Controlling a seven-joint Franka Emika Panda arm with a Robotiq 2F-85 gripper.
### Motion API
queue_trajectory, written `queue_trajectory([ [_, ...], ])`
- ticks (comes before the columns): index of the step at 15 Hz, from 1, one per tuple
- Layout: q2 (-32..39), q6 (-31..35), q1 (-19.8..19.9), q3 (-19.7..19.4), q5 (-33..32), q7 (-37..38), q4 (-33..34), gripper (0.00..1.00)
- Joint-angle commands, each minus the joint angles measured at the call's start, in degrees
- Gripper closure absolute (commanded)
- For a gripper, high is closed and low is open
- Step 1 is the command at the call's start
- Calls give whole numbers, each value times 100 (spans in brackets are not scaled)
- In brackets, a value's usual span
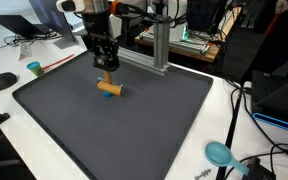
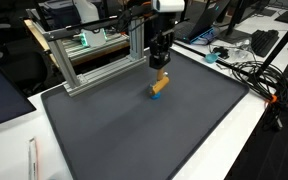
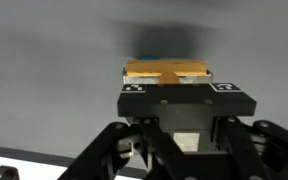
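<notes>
Gripper [image 1: 106, 64] hangs over the far middle of the mat [image 1: 64, 120], its fingertips right at the handle of a wooden roller [image 1: 110, 88] that is held above the mat with a blue piece [image 2: 156, 97] at its near edge. The fingers pinch the roller's handle. A metal frame [image 2: 94, 60] stands on the far side of the mat.
</notes>
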State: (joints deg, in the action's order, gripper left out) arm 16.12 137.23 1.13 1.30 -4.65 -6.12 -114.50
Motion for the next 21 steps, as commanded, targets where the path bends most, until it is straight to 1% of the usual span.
queue_trajectory([
  [1,192,36,39,-51,100,-86,169,78],
  [9,481,-95,92,-29,226,-200,448,78],
  [17,764,-359,225,79,603,-647,725,78],
  [19,810,-426,219,60,593,-631,778,78],
  [21,807,-301,189,26,525,-556,770,78],
])
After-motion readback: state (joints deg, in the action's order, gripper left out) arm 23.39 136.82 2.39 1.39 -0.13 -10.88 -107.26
